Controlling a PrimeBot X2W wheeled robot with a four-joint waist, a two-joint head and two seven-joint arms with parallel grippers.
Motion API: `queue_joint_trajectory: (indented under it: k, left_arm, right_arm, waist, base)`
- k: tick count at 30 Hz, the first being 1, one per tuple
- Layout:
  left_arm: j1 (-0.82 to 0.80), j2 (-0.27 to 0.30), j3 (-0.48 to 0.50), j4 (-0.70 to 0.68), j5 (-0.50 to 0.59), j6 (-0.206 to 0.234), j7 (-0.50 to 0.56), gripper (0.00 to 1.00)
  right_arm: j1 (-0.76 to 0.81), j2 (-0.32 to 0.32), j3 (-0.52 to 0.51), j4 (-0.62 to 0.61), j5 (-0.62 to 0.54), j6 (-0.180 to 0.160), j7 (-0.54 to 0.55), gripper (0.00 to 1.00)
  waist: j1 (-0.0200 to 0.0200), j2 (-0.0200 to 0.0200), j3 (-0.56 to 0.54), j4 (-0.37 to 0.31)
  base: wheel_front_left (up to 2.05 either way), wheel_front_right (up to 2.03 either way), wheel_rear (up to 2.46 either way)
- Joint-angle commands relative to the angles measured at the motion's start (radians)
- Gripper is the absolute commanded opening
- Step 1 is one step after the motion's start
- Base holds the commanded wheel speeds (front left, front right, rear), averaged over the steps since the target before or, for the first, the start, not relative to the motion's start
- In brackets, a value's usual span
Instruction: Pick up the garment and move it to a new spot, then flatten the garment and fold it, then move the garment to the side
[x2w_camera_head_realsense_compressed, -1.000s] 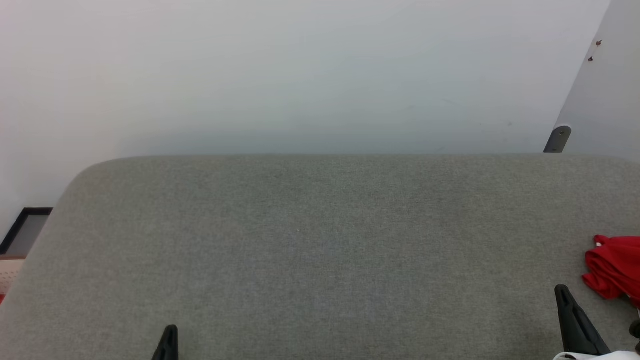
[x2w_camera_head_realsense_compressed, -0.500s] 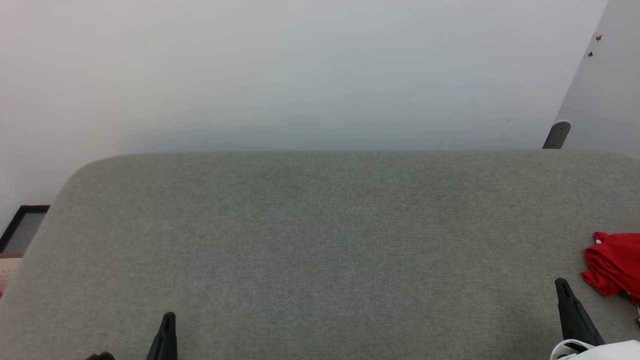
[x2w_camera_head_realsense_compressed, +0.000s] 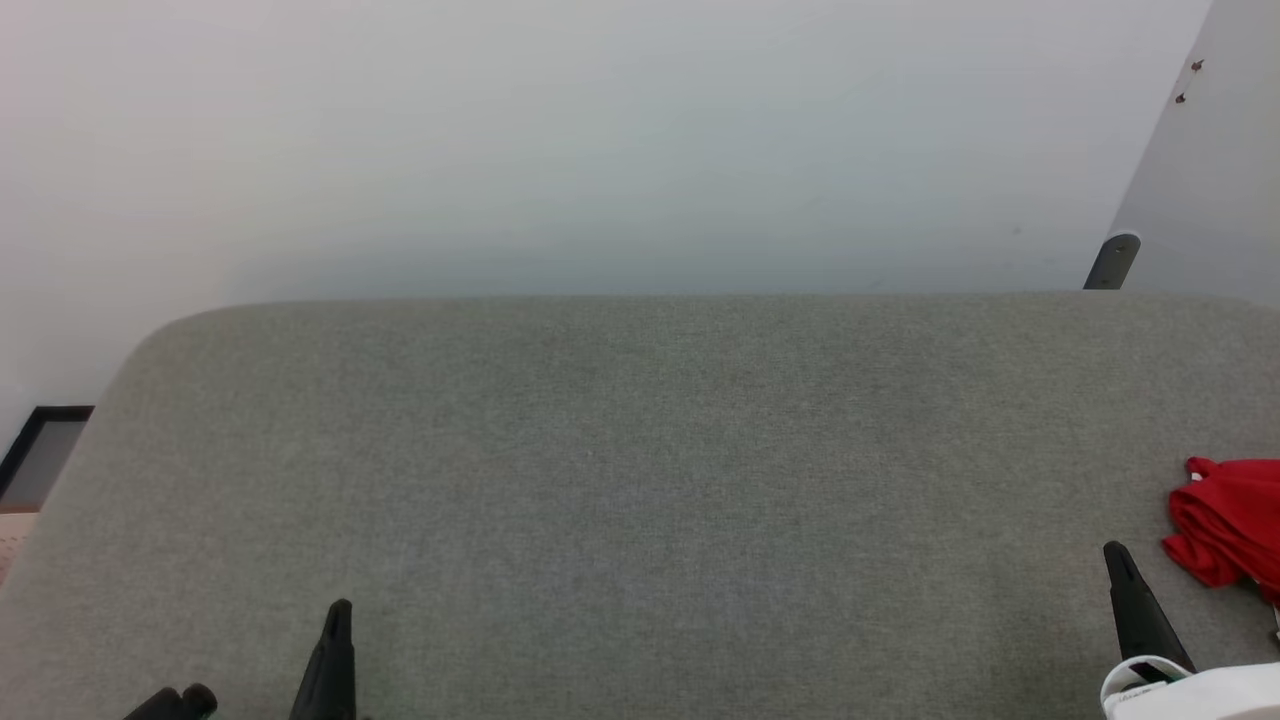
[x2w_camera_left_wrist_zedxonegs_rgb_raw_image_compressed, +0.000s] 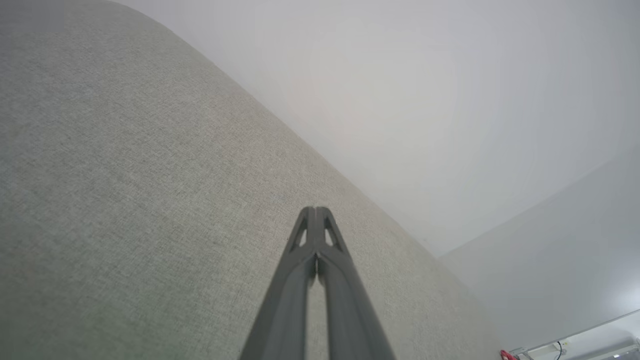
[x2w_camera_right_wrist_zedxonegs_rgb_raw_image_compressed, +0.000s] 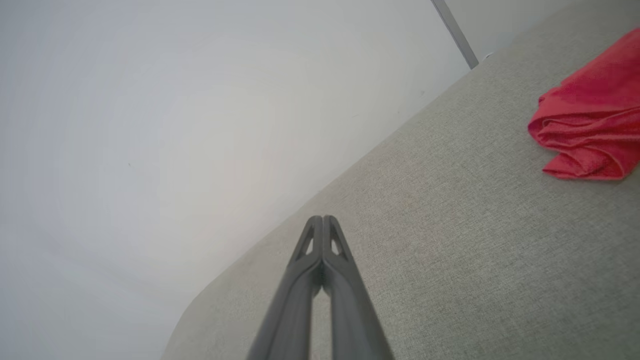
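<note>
Head view — garment (x2w_camera_head_realsense_compressed: 1225, 520) bunched on grey surface (x2w_camera_head_realsense_compressed: 640, 450).

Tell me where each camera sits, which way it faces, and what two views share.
Head view: on the head, looking forward and down at the grey fabric surface; left gripper lower left, right gripper lower right.
Left wrist view: on the left wrist, looking along its shut fingers across the surface to the wall.
Right wrist view: on the right wrist, along its shut fingers toward the crumpled red garment.
Shared: head and right wrist views show the garment.
</note>
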Motion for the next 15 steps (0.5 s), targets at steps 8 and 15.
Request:
queue_joint_trajectory:
  k: [8,15]
  left_arm:
    - [-0.046,-0.003,0.01,0.0,-0.119,-0.001,0.032,0.0]
    - [-0.065,-0.006,0.014,0.007,-0.198,-0.001,0.054,0.0]
  right_arm:
    - [-0.044,0.008,-0.014,0.005,0.109,0.0,0.023,0.0]
    - [-0.057,0.016,-0.018,0.016,0.18,0.0,0.038,0.0]
  waist:
    - [0.0,0.0,0.006,-0.003]
    - [0.0,0.0,0.011,-0.005]
  base:
    - [0.0,0.0,0.0]
    - [0.0,0.0,0.0]
